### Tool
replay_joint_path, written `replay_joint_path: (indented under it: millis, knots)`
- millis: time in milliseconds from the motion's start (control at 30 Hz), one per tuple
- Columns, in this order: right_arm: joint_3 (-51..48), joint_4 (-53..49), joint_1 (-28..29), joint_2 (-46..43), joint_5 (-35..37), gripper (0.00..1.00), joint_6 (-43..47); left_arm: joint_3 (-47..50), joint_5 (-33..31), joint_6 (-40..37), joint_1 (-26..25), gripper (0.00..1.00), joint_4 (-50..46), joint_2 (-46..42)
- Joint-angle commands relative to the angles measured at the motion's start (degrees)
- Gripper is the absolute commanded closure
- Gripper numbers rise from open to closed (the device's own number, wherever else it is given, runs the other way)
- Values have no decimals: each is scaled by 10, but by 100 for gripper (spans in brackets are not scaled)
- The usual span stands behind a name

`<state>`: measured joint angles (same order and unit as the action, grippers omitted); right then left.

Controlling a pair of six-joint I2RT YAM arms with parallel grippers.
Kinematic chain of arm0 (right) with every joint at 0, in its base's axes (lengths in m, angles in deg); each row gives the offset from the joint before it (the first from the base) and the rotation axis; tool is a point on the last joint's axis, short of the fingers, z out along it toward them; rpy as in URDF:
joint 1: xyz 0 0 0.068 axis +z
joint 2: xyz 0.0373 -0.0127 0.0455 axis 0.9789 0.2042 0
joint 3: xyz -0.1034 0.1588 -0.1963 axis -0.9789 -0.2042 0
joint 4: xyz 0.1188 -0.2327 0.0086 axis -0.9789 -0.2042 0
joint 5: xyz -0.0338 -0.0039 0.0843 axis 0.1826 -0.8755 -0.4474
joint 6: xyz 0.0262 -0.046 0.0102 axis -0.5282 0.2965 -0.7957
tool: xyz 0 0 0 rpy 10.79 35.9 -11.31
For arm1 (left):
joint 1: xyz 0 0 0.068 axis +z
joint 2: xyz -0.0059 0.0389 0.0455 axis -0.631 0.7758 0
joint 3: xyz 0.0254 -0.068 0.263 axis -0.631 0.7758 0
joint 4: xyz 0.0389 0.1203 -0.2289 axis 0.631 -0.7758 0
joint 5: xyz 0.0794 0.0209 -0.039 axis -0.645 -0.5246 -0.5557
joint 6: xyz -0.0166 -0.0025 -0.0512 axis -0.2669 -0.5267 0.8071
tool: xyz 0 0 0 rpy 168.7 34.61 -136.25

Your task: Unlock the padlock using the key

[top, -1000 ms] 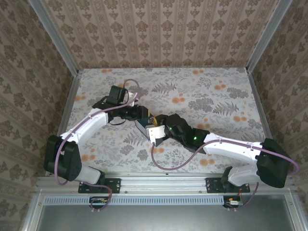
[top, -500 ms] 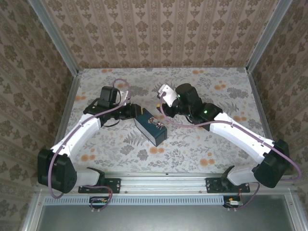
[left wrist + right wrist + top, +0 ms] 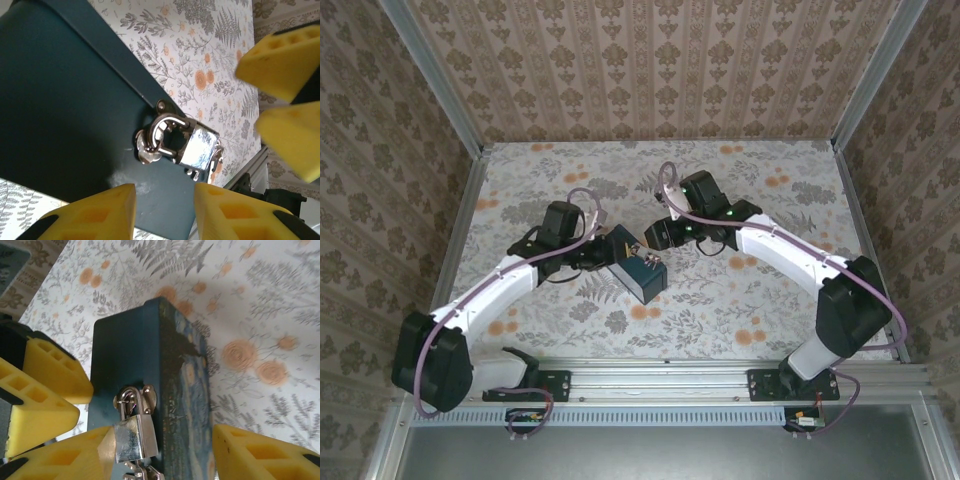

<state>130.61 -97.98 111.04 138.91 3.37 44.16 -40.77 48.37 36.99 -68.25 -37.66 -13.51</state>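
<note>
Two grippers meet at your dark blue swirl-patterned rectangular tin (image 3: 638, 268), which lies on the floral table (image 3: 770, 200). The small blocky silvery padlock (image 3: 132, 436) lies on the tin's upward face, its shackle looped through the hasp; you cannot tell whether the silvery bits (image 3: 142, 471) under its body are the key. Your left gripper (image 3: 165, 207) is over the tin, jaws partly apart, gripping nothing; your right gripper (image 3: 162, 457) stands about half open just short of the padlock, also holding nothing.
</note>
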Motion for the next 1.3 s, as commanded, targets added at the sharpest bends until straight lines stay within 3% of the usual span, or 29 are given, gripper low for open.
replay_joint_path:
  millis: [0,467,1267]
  knots:
    - [-5,-1,-2,14,-51,45,-28,5,4,15,6,64,39,9]
    - [-22,23,-1,24,-93,49,-45,19,10,37,6,64,67,18]
    - [-42,32,42,-6,-91,61,-83,43,-4,79,7,65,94,12]
